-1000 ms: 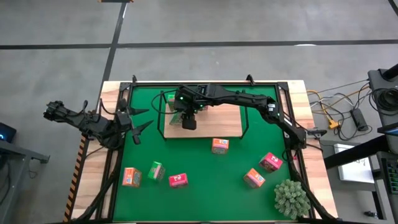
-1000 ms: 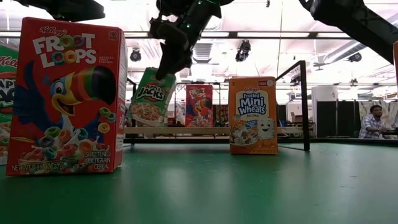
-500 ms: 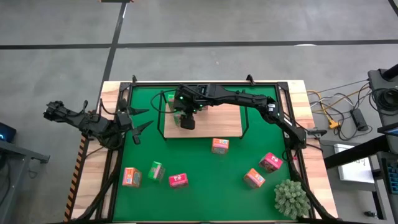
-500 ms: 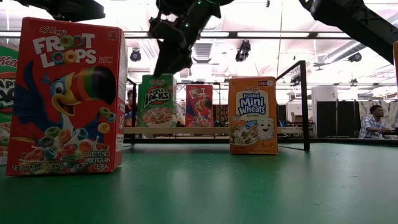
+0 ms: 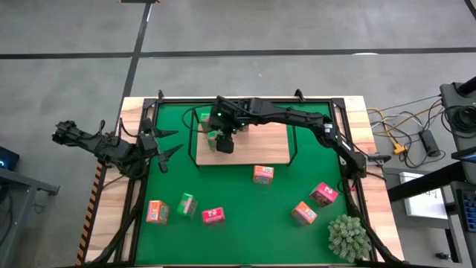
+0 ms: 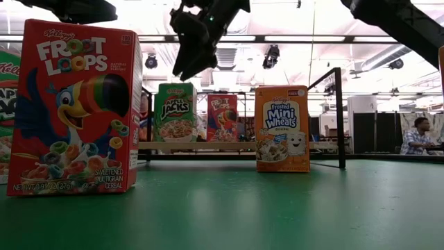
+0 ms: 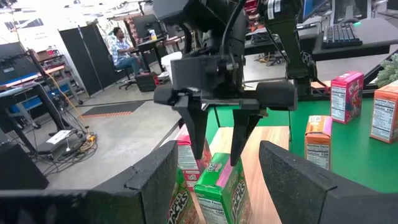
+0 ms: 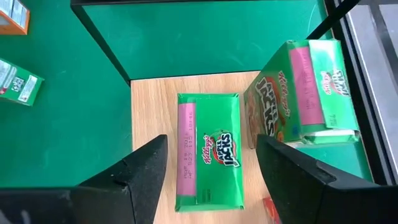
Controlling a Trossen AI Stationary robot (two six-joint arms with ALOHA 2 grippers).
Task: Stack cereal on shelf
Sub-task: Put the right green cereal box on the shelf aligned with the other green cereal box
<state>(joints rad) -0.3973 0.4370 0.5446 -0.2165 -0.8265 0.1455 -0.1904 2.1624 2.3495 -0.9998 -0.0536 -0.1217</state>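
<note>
I've got the right claw (image 5: 223, 143) hanging open just above a green cereal box (image 8: 208, 152), which stands upright on the shelf (image 5: 260, 149), w/ no contact. A 2nd green box (image 8: 305, 93) stands just beside it. Six more boxes sit scattered on the green mat (image 5: 245, 201). Left claw (image 5: 165, 147) waits open at the tabletop's left edge.

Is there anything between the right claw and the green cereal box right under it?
No. The left wrist view shows the open right claw just above the green cereal box, with only bare air between them.
</note>
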